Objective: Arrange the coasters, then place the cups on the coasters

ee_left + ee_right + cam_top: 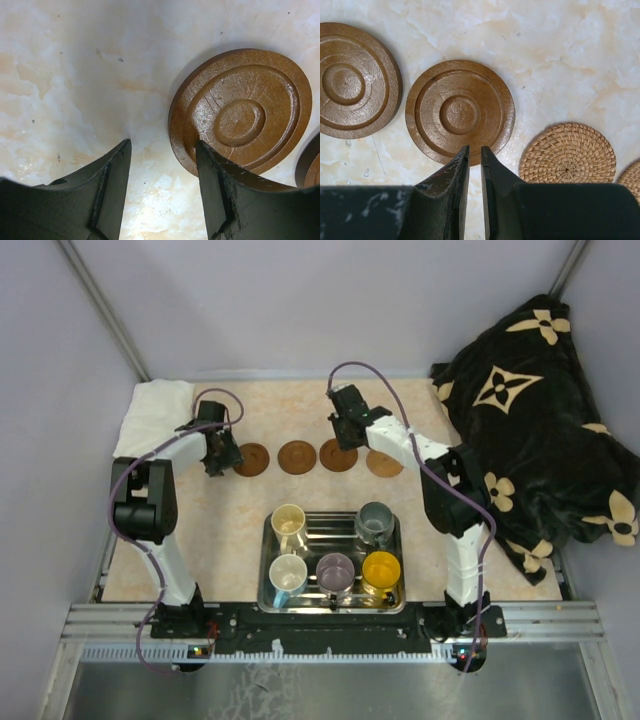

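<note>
Marbled tabletop (215,515): steel tray (268,575) holds five cups (335,570). Beyond the tray, coasters (297,457) lie in a row. Left gripper (162,150) gapes empty; right gripper (474,152) is nearly closed, empty. Black blanket (530,440) lies right of the tray.

The tray (330,532) sits on the table (215,530), at its near edge. Five cups stand in it: the back-left cup (288,521) and back-right cup (375,522), and before them the front-left cup (288,575), front-middle cup (336,570) and front-right cup (381,568). Behind the tray and apart from it, coasters lie in a left-to-right row: first coaster (251,459), second coaster (297,457), third coaster (338,455) and fourth coaster (384,463). A fifth coaster (632,180) lies just right of the fourth. A cloth (155,410) lies behind-left of the tray, a blanket (540,420) behind-right.
</note>
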Robot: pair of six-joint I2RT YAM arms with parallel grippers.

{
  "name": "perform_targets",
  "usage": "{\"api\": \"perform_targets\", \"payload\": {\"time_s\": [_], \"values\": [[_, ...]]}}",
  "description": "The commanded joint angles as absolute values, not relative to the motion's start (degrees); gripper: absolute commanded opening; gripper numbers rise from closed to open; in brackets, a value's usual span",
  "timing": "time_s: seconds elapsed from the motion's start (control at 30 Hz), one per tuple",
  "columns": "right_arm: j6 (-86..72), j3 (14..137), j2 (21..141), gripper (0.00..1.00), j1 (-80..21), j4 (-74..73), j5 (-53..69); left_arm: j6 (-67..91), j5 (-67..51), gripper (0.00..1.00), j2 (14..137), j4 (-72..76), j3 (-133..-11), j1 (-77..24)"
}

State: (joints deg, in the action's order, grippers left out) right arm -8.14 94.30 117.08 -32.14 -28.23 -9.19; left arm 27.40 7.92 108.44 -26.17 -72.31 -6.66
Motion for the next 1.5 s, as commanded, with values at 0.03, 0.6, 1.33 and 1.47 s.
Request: {"api": "perform_targets", "payload": {"time_s": [0.03,0.6,1.33,1.47], "values": [[-7.60,98.22,119.62,0.16,-32.26,-27.11,-8.36,26.43,7.92,0.61,105.74,-28.17,-75.28,-6.78],[-7.41,102.56,126.57,0.15,-32.34,-28.27,-8.11,24.27,5.68,0.60,102.62,-27.76,-76.84,-6.81],[-10.35,90.40,120.76,0.15,-32.41,-26.15,-7.87,25.07,5.32,0.60,99.10,-28.21,-74.81,-6.78],[-9.50,92.58,121.92,0.15,-32.43,-26.29,-8.23,25.05,5.19,0.60,99.33,-27.89,-74.81,-6.80]]}}
